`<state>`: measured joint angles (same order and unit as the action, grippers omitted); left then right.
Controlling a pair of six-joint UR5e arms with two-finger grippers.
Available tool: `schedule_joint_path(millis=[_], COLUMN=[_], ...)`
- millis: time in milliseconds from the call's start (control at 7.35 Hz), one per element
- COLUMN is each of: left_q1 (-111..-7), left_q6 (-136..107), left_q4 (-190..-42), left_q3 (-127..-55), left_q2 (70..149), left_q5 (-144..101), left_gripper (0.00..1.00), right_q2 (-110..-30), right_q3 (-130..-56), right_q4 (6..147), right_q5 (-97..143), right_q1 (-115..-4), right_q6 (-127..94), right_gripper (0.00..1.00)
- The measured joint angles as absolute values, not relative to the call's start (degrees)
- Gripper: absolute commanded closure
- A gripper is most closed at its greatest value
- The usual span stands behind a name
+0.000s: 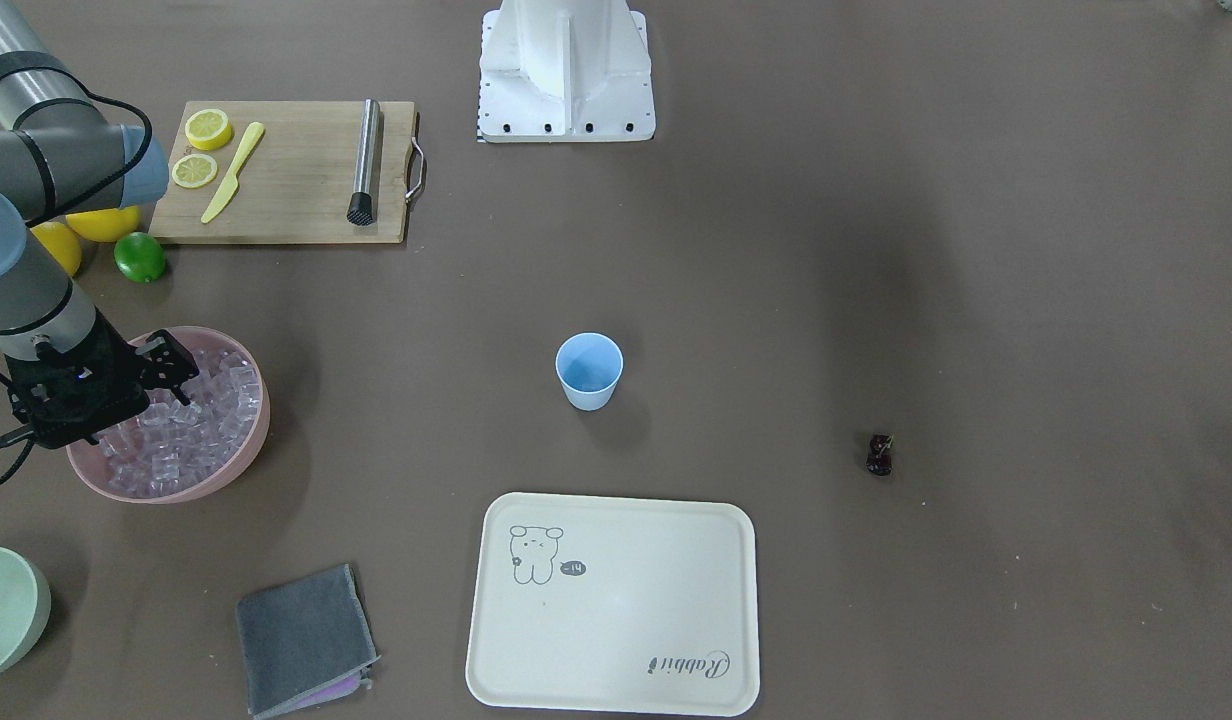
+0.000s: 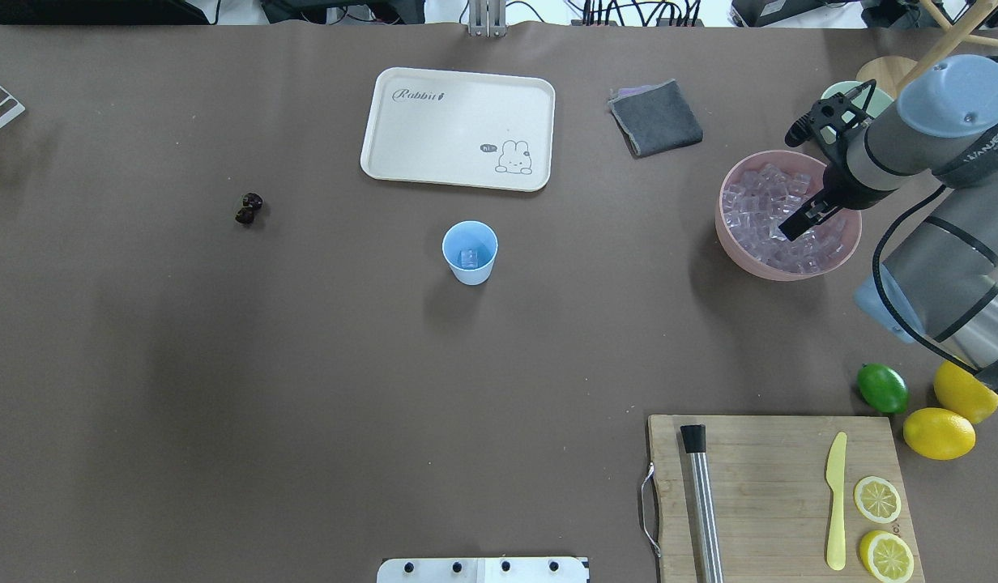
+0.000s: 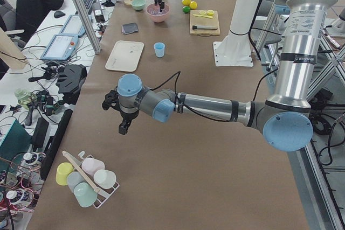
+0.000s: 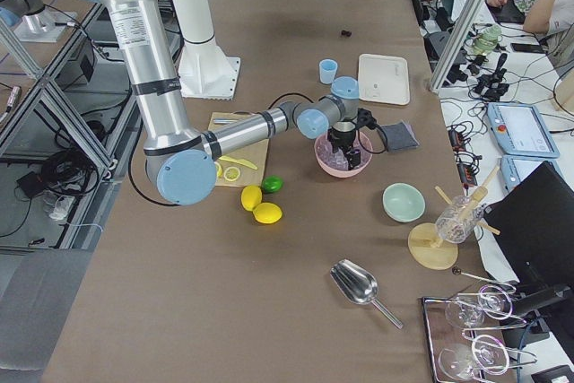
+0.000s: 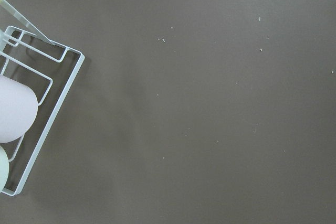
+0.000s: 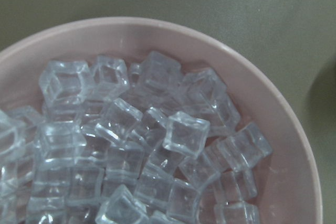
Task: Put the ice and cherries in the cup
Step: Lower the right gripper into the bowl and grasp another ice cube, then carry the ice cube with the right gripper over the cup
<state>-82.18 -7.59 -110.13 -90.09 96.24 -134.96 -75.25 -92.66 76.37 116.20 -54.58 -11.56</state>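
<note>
While the right claw [image 1: 183,382] hangs, fingers apart, over the small clear ice cubes [image 1: 216,405] heaped in a large pink bowl [image 1: 259,440], the small light blue plastic cup [image 1: 589,371] stands mid-way on the brown worktop [image 1: 876,250] and holds one cube, with the dark red cherries [image 1: 880,454] lying well apart from it. Whether the left claw [image 3: 123,127] is apart or together, I cannot tell.

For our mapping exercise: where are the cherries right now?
In the overhead view, the cherries lie on the robot's left side, well left of the cup.
</note>
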Motion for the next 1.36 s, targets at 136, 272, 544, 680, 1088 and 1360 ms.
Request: schedule_joint_path(millis=[136, 272, 544, 680, 1088, 1360], left_q1=[-82.18, -82.18, -82.18, -82.18, -82.18, -82.15], left_q6=[-7.57, -7.56, -7.56, -7.56, -7.62, -7.57], left_q4=[-110.13, -110.13, -110.13, -110.15, -110.83, -110.91], left_q3=[-90.10, -90.10, -89.73, -89.59, -89.36, -89.28], left_q2=[96.20, 96.13, 96.16, 96.18, 95.92, 96.01], left_q5=[-134.98, -134.99, -134.88, -134.87, -134.83, -134.83], left_gripper=[0.02, 0.02, 0.02, 0.02, 0.02, 0.02], right_q2=[-75.32, -75.31, -75.28, -75.33, -75.34, -75.30], right_q3=[-92.65, -92.67, -92.94, -93.14, -93.32, -93.32], right_q4=[76.36, 76.32, 76.29, 76.28, 76.34, 76.37], right_q5=[116.17, 115.85, 114.73, 114.58, 114.47, 114.51], right_q1=[-54.55, -54.43, -53.98, -53.93, -53.87, -53.88], right_q6=[-10.99, -10.76, -10.65, -10.74, -11.33, -11.82], right_gripper=[0.02, 0.17, 0.43, 0.55, 0.97, 1.00])
